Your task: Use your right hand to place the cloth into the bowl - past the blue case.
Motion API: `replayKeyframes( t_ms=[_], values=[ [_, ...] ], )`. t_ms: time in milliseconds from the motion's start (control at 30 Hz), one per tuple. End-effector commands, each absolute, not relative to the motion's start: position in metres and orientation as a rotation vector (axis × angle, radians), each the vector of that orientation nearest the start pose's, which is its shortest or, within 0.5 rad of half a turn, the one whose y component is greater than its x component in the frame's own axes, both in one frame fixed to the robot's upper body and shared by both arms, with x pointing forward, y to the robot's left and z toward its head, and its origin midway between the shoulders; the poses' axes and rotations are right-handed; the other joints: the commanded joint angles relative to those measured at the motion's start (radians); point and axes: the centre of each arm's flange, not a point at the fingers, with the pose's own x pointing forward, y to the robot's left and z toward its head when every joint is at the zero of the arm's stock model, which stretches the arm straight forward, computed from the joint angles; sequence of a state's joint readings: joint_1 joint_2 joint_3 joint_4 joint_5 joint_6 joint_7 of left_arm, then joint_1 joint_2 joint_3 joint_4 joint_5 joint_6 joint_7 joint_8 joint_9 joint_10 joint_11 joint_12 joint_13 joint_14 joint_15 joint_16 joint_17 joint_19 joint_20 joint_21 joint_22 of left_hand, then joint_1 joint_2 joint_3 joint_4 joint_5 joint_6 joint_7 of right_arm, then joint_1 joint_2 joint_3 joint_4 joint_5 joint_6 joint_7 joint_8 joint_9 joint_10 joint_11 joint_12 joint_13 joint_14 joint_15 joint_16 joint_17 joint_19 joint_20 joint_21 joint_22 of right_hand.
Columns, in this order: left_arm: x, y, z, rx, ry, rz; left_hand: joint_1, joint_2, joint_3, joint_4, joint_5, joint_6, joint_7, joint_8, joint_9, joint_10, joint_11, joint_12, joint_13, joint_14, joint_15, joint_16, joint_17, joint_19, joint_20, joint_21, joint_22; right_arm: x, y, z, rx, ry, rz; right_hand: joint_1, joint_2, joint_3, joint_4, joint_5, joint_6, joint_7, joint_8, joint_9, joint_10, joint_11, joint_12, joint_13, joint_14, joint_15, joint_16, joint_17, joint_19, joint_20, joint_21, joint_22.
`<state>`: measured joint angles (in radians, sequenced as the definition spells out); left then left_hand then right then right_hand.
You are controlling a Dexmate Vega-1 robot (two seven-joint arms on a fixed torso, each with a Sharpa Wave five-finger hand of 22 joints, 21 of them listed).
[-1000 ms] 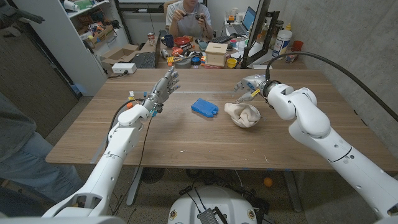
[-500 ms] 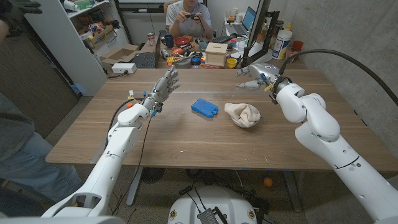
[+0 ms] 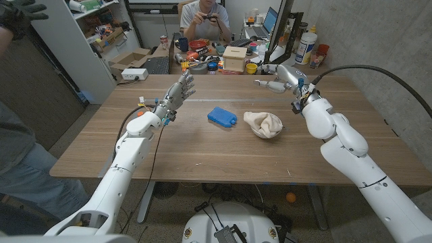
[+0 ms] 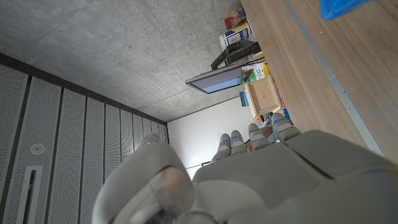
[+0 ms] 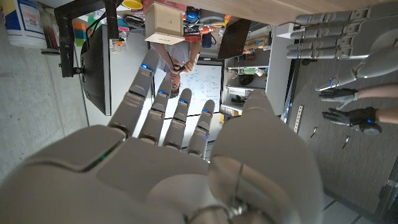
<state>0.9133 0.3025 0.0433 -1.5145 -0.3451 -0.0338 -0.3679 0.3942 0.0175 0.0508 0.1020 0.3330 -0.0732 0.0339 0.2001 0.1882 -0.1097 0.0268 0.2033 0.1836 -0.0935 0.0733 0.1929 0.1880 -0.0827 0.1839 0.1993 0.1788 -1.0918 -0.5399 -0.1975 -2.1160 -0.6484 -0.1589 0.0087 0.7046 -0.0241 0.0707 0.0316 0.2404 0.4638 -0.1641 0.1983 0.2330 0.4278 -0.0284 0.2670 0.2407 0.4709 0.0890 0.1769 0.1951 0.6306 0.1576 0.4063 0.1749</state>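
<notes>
Right hand (image 3: pixel 275 75) now farther back; bowl (image 3: pixel 265 131) mostly hidden under cloth (image 3: pixel 263 121).

The cloth (image 3: pixel 264 123) pretty much buries the bowl (image 3: pixel 266 134) near the right hand (image 3: pixel 278 79), just a sliver of rim. Blue case (image 4: pixel 340 7) gets cropped in the left wrist view.

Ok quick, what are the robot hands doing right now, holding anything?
Left robot hand: open, fingers spread, holding nothing.
Right robot hand: open, holding nothing; the cloth lies in the bowl.
</notes>
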Motion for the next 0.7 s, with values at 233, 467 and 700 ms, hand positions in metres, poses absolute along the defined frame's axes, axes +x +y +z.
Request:
replayKeyframes(
  t_ms=[233,467,700],
  values=[
    [0.604,0.278,0.023,0.114,-0.645,-0.391,0.007,0.008,-0.01,0.004,-0.003,0.0,0.001,0.0,0.003,0.004,0.004,0.002,0.006,-0.007,-0.013,-0.003,0.002,-0.02,-0.042,-0.005,0.003,0.522,-0.226,0.053,-0.65,-0.904,-0.01,-0.064,0.028,-0.016,0.033,-0.007,-0.03,0.06,0.006,0.001,-0.016,0.037,-0.006,-0.01,-0.047,-0.058,0.01,0.001,-0.123,-0.167,-0.087,0.009],
    [0.596,0.284,0.022,0.125,-0.652,-0.387,0.007,0.009,-0.011,0.004,-0.003,-0.001,0.0,0.0,0.003,0.004,0.003,0.001,0.006,-0.009,-0.014,-0.003,0.002,-0.023,-0.035,-0.005,0.003,0.528,-0.225,0.047,-0.535,-0.925,0.05,-0.079,0.033,-0.021,0.039,-0.01,-0.034,0.067,0.007,0.001,-0.023,0.039,-0.008,-0.01,-0.076,-0.059,0.004,0.002,-0.156,-0.165,-0.106,0.011],
    [0.589,0.287,0.027,0.139,-0.675,-0.381,0.009,0.012,-0.018,0.004,-0.004,0.004,0.002,0.001,0.003,0.008,0.0,0.002,0.006,-0.014,-0.03,-0.004,0.001,-0.058,-0.122,-0.011,0.005,0.53,-0.224,0.042,-0.421,-0.96,0.094,-0.086,0.042,-0.021,0.042,-0.012,-0.059,0.077,-0.002,-0.002,-0.032,0.054,-0.012,-0.012,-0.09,-0.062,0.006,0.003,-0.17,-0.17,-0.116,0.012]
  ],
)
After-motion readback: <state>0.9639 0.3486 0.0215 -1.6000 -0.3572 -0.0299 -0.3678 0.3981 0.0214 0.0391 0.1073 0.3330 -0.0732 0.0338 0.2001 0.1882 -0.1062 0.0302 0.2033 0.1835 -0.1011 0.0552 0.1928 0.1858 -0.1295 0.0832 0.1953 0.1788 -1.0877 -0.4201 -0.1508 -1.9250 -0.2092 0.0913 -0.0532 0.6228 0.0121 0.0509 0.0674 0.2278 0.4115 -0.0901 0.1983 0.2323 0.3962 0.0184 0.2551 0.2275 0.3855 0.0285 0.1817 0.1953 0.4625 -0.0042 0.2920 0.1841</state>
